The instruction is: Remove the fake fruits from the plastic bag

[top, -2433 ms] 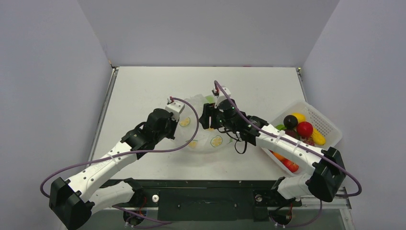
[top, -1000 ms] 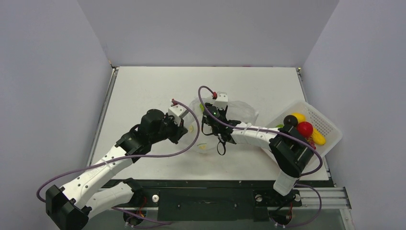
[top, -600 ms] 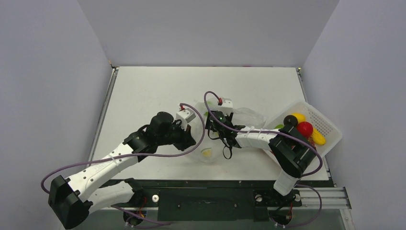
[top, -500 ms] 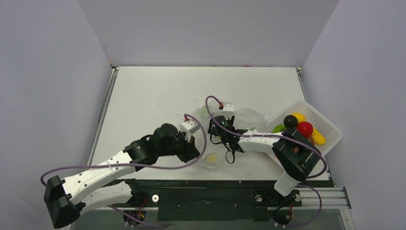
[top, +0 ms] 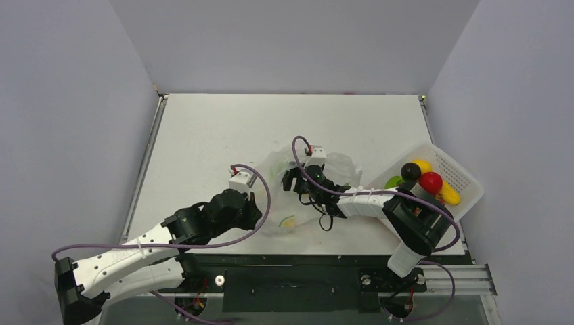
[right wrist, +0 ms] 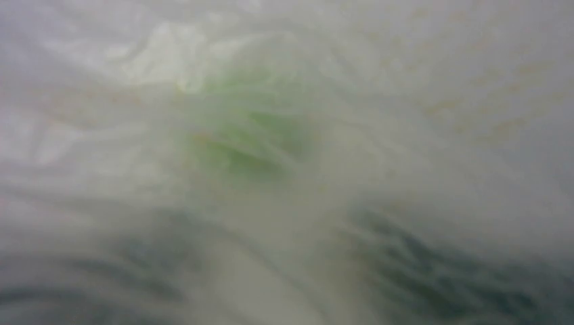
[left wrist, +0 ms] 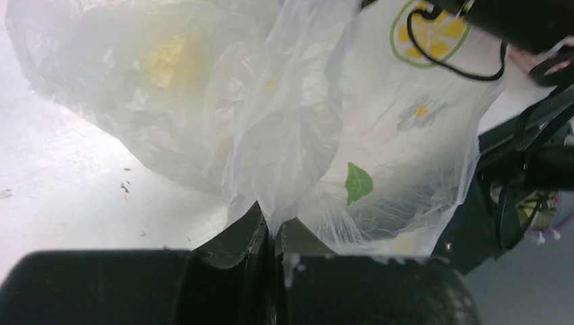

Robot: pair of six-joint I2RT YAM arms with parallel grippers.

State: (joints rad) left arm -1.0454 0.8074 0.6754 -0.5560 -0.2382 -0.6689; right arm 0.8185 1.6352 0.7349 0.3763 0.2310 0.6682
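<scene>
Left gripper (left wrist: 273,231), clamped on plastic bag (top: 288,218) film, has pulled it near-left, prob. emptying it; right gripper (top: 292,181) sits amid film, opening unclear.

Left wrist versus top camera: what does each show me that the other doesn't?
Left wrist only: the left tool pinched shut on a fold of the plastic bag, and a printed green leaf. Top only: the white basket at right holding fake fruits, and the right tool at the bag. Both: the crumpled bag with its citrus print.
</scene>
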